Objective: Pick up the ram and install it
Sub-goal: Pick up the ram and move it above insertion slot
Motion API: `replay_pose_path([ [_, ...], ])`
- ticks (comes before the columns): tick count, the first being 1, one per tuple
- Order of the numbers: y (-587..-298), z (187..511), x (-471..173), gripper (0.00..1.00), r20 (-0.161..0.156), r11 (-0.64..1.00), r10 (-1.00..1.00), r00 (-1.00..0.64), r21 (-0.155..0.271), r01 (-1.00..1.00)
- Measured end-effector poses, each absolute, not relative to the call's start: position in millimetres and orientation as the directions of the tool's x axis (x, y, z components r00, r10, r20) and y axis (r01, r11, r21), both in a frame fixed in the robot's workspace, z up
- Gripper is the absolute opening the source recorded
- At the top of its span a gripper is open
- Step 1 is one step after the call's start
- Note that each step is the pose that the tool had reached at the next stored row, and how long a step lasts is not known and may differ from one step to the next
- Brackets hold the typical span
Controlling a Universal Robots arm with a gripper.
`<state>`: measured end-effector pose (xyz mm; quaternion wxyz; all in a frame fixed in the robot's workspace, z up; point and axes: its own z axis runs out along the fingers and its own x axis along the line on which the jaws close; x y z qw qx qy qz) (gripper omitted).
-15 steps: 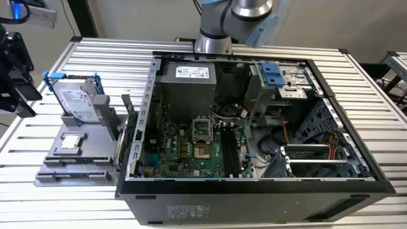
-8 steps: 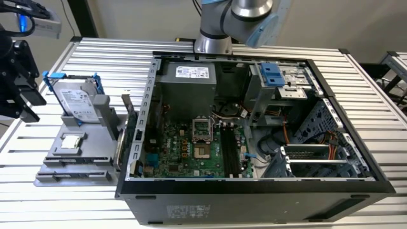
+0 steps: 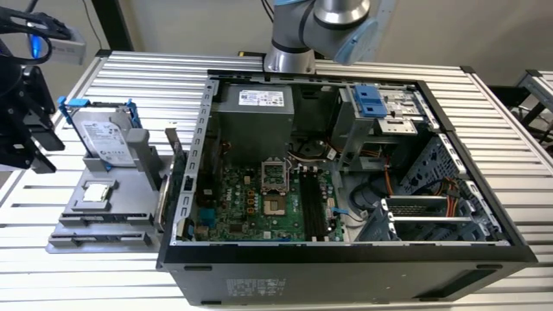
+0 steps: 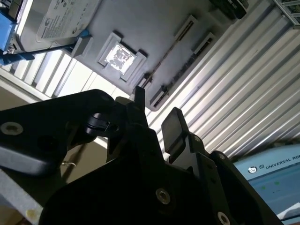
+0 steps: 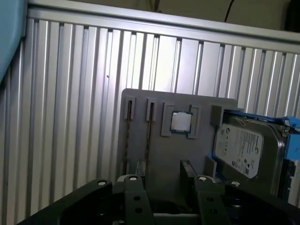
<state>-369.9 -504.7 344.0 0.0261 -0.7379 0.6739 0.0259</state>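
Gripper [image 5: 161, 171] is spread open with nothing in it, hovering over the grey holder [image 5: 178, 150] on the desk [image 5: 70, 93] — the ram [image 5: 148, 136] sits edge-on in a holder slot, just beside the processor chip [image 5: 181, 122], hard drive [image 5: 243, 150] further along.

One open computer case [image 3: 346, 265] is counted in the exterior view, with one motherboard [image 3: 250, 207] inside it. At the left of that frame, one grey holder [image 3: 138, 202] is seen on the desk [image 3: 147, 78]. It carries one hard drive [image 3: 108, 139] and one processor chip [image 3: 97, 192]. Two narrow slots [image 5: 129, 108] are counted in the holder, and two fingers [image 4: 173, 126] on the one end effector [image 4: 157, 112].
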Motion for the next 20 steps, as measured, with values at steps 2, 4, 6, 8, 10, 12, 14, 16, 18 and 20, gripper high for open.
replay_pose_path([
  [2,-505,341,-370,1.0,-0.069,-0.09,-0.994,0.09,-0.003,-0.996],
  [4,-505,338,-370,1.0,-0.063,-0.09,-0.994,0.09,-0.003,-0.996],
  [6,-505,336,-370,1.0,-0.055,-0.09,-0.994,0.09,-0.002,-0.996],
  [8,-505,333,-370,1.0,-0.049,-0.089,-0.995,0.089,-0.003,-0.996],
  [10,-505,330,-370,1.0,-0.047,-0.083,-0.995,0.083,-0.002,-0.997],
  [12,-505,326,-370,1.0,-0.046,-0.077,-0.996,0.077,-0.003,-0.997],
  [14,-505,323,-370,1.0,-0.042,-0.068,-0.997,0.068,-0.002,-0.998],
  [16,-505,320,-370,1.0,-0.041,-0.057,-0.998,0.057,-0.002,-0.998],
  [18,-505,317,-370,1.0,-0.041,-0.053,-0.998,0.053,-0.003,-0.999],
  [20,-505,314,-370,1.0,-0.041,-0.053,-0.998,0.053,-0.004,-0.999],
])
